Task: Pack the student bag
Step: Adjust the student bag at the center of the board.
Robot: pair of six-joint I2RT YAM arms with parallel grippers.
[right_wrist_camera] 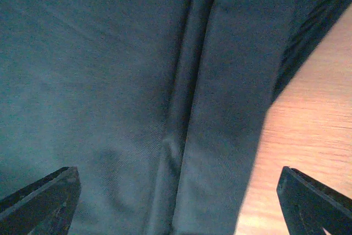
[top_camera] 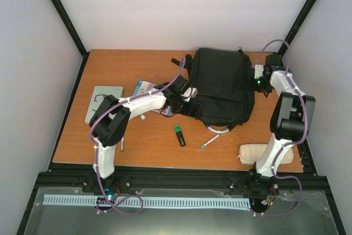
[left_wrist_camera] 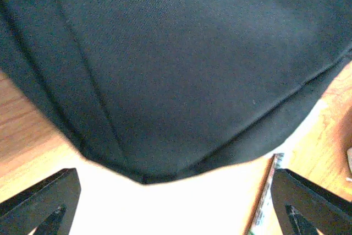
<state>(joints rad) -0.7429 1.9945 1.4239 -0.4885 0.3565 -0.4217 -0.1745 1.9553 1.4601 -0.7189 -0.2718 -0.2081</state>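
The student bag (top_camera: 220, 86) is a large black backpack lying flat at the table's back middle, its pale grey loop handle (top_camera: 217, 129) at the near edge. My left gripper (top_camera: 186, 94) is open at the bag's left edge. In the left wrist view the gripper (left_wrist_camera: 176, 213) has its fingers wide apart, with bag fabric (left_wrist_camera: 176, 70) just ahead and nothing between them. My right gripper (top_camera: 257, 78) is open at the bag's right edge. In the right wrist view it (right_wrist_camera: 179, 207) hovers over a zip seam (right_wrist_camera: 187, 108) of the bag.
A white padded pouch (top_camera: 256, 152) lies at the near right. A black marker with a green cap (top_camera: 179, 135) and a pen (top_camera: 206, 146) lie in front of the bag. A grey notebook (top_camera: 103, 103) and a blue-white item (top_camera: 144, 87) lie at the left.
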